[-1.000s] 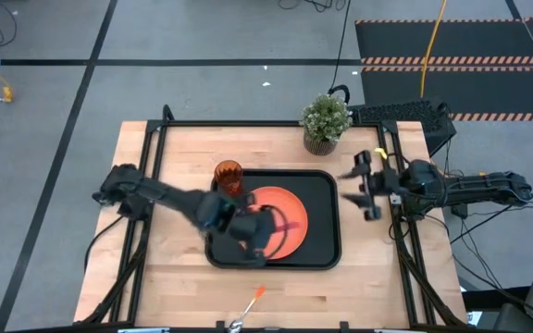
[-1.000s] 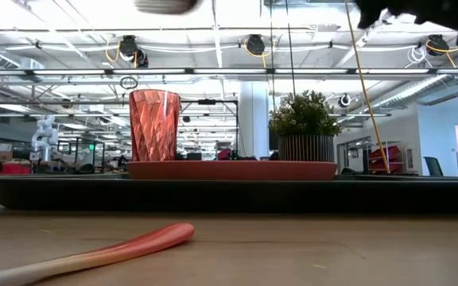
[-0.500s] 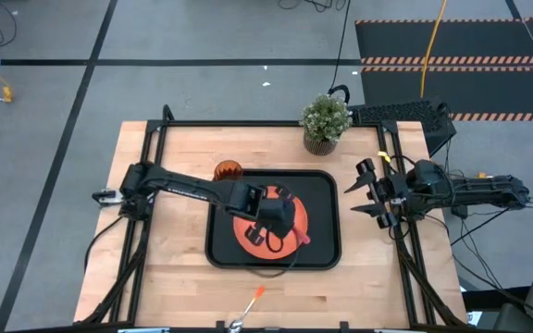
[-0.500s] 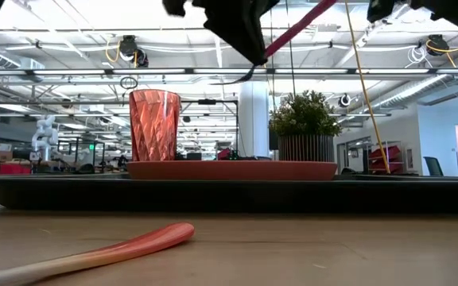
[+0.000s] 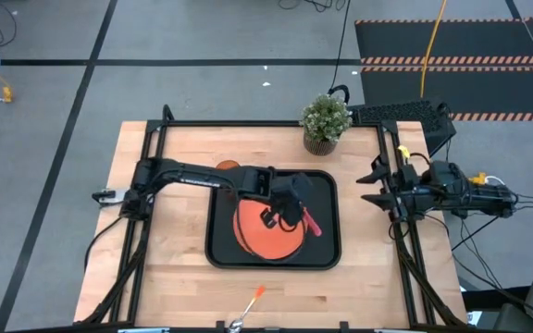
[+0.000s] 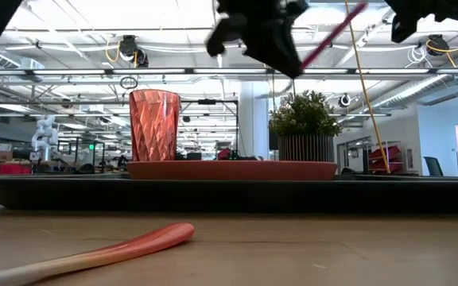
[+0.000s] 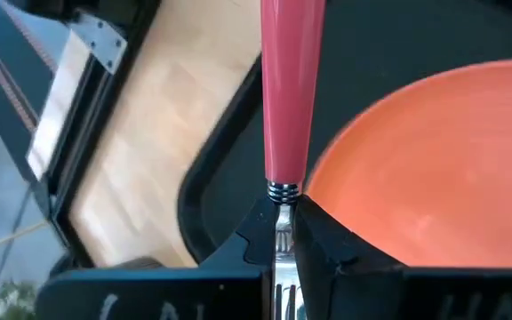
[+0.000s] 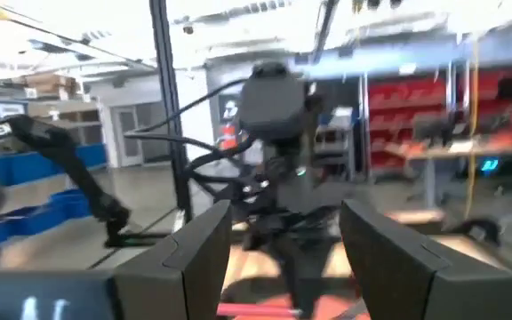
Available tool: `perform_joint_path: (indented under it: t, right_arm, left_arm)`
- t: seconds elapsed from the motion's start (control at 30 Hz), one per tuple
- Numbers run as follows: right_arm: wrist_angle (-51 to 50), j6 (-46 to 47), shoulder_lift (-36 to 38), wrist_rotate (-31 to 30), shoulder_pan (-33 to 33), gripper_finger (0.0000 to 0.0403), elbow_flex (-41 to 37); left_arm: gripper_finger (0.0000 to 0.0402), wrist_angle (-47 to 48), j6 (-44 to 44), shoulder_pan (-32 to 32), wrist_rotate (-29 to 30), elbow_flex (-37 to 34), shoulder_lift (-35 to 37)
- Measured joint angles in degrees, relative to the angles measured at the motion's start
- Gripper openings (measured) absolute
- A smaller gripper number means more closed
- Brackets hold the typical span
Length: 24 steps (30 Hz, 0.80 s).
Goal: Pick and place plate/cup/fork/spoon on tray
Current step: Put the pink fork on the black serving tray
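My left gripper (image 5: pixel 283 202) is shut on the pinkish-red-handled fork (image 5: pixel 310 222), high over the orange plate (image 5: pixel 262 236). The plate lies flat in the black tray (image 5: pixel 329 257). The amber cup (image 6: pixel 154 125) stands upright at the tray's far left corner; in the high view my left arm hides most of the cup (image 5: pixel 227 166). The orange-handled spoon (image 5: pixel 249 305) lies on the table near the front edge. My right gripper (image 5: pixel 375 186) is open and empty at the table's right edge. My left gripper pinches the fork's metal neck (image 7: pixel 281 224), just behind the pink handle (image 7: pixel 292 98), between its two fingers. The fork runs on along the fingers, its handle sticking out past their tips. It is lifted clear of the plate and tilted, handle end up (image 6: pixel 334 30).
A potted green plant (image 5: pixel 325 121) stands at the table's far edge, right of the tray's middle. Bare wood lies left, right and in front of the tray. Black frame rails (image 5: pixel 405 240) run along the table's sides.
My left gripper has carried the fork from the tray's near left part toward the table's right and far edges, over the plate, keeping it shut and lifted clear. My right arm has drawn back a little toward the table's right edge.
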State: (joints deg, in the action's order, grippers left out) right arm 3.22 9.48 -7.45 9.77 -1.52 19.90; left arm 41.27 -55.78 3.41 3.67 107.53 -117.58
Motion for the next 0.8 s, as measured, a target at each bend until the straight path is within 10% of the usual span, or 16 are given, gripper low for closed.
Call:
perform_joint_path:
  t: [0.5, 0.8]
  right_arm:
    - [4.49, 6.95, 1.48, 19.8, 0.15, 0.0203, -6.73]
    - [14.04, 8.72, 5.29, 32.58, 0.17, 0.0203, -6.69]
  left_arm:
    - [0.0018, 2.89, -13.82, -0.12, -5.21, 22.64, -17.62]
    - [0.0018, 8.8, -19.95, -0.29, -4.51, 24.25, -23.63]
